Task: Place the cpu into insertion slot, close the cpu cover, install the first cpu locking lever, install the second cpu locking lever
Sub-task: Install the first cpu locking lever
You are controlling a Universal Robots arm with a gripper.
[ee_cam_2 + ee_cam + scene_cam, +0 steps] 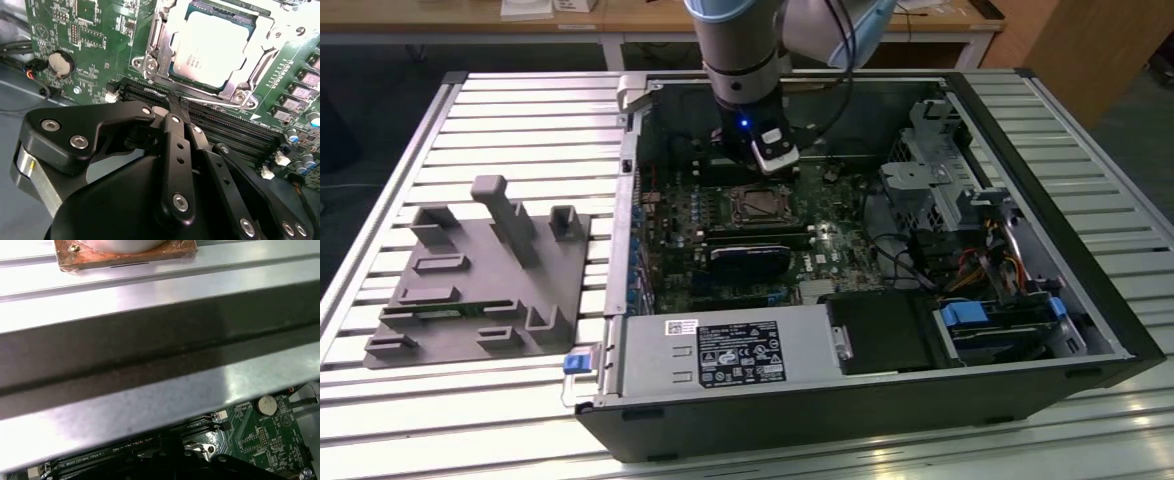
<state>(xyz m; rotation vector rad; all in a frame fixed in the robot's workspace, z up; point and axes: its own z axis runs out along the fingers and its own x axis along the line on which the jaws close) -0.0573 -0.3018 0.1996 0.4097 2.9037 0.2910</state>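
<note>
With cover down, black pincer [172, 102] pressed together, empty.
Pale silvery-grey square cpu [212, 47] lies at pincer's 12 o'clock, near.

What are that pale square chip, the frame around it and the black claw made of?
The cpu top looks like matte silvery metal, evenly pale with faint print. The cpu cover around it seems bright polished steel: it glints and reflects. The gripper looks like black-coated or anodised metal, possibly hard plastic, with silver screw heads; its finish is smooth and semi-gloss.
</note>
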